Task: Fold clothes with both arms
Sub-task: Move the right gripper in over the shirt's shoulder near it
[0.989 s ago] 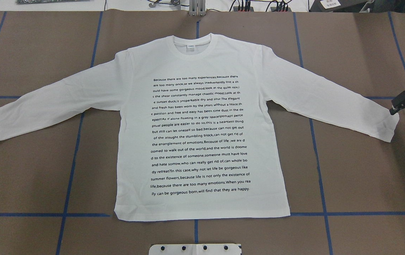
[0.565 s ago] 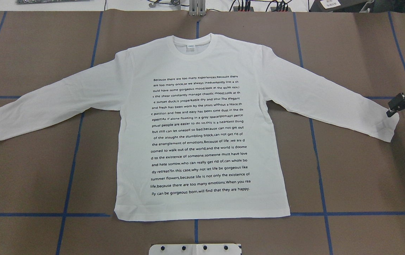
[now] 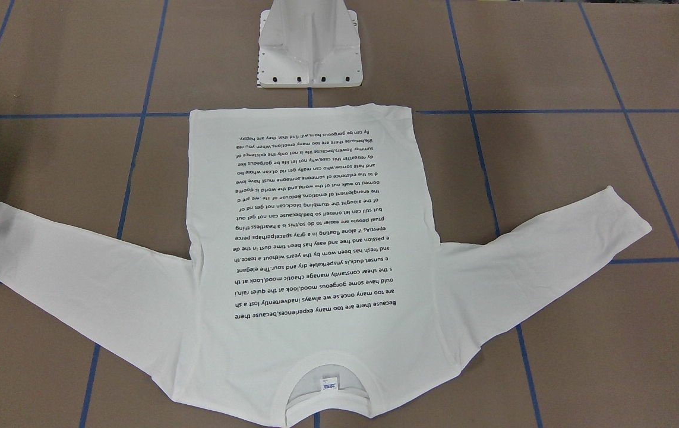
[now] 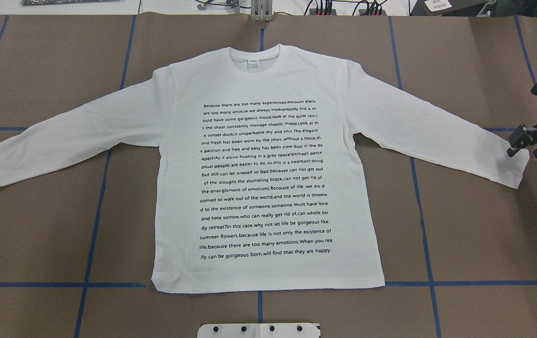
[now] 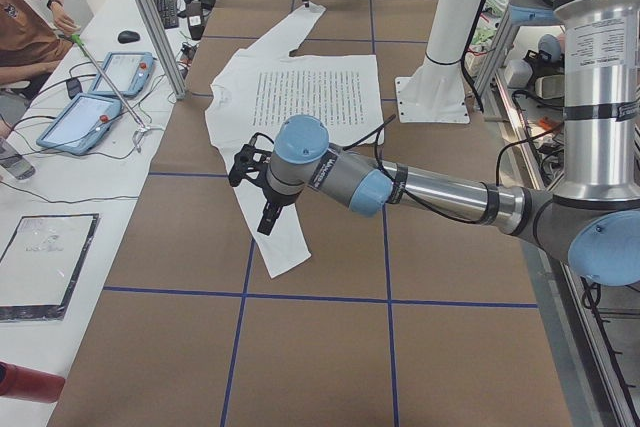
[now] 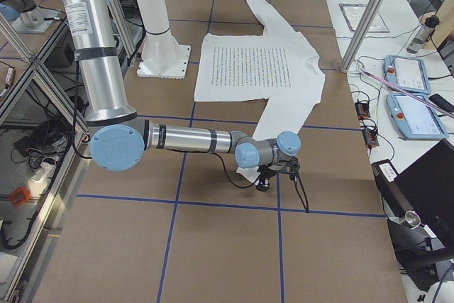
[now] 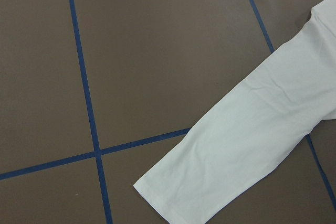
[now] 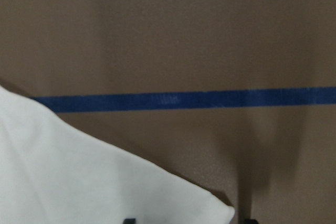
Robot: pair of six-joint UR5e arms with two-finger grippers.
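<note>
The white long-sleeved T-shirt point(image 4: 268, 188) lies flat on the brown table with its black text facing up, collar point(image 4: 261, 61) away from the robot's base and both sleeves spread. My right gripper point(image 4: 523, 153) is open at the right sleeve's cuff point(image 4: 515, 169). The right wrist view shows the gripper point(image 8: 189, 221) with the cuff corner point(image 8: 210, 211) between its spread tips. My left gripper point(image 5: 266, 219) hangs over the left sleeve near its cuff point(image 5: 285, 259). Whether it is open or shut I cannot tell. The left wrist view shows that cuff point(image 7: 173, 192) from above, with no fingers in it.
The white pedestal base point(image 3: 309, 53) stands just behind the shirt's hem. Blue tape lines point(image 4: 94, 220) grid the table. Beyond the table's far edge is a desk with tablets point(image 5: 95, 97), where a person point(image 5: 30, 17) sits.
My right gripper has moved left, in over the right cuff. The shirt has not moved.
</note>
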